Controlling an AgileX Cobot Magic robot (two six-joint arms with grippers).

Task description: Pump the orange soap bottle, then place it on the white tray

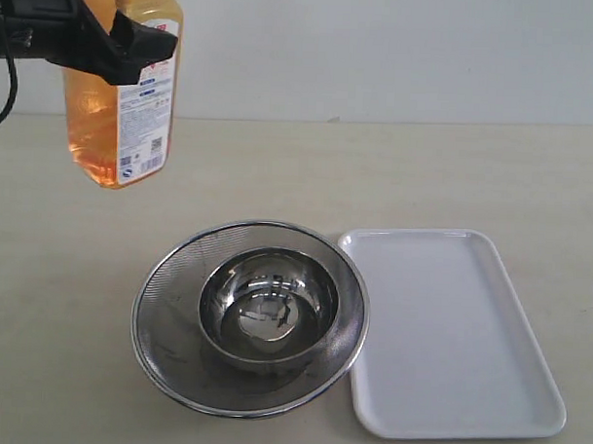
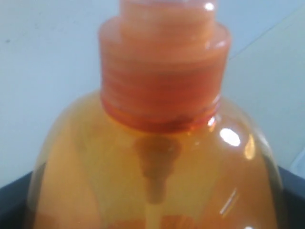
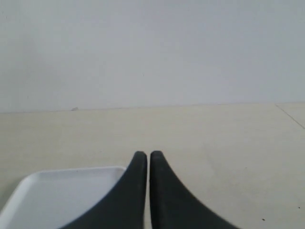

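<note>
Arm on left aloft, jaws tight around orange soap bottle; right jaws together, empty.

The orange soap bottle (translucent, flat-sided, white-and-red label facing the exterior camera) hangs in the air at ten o'clock of the exterior view, roughly upright, its top cut off by the frame edge. Its ribbed orange collar shows close up. The white tray, glossy and round-cornered with a low rim, lies flat on the table at four o'clock, well apart from the bottle.
</note>
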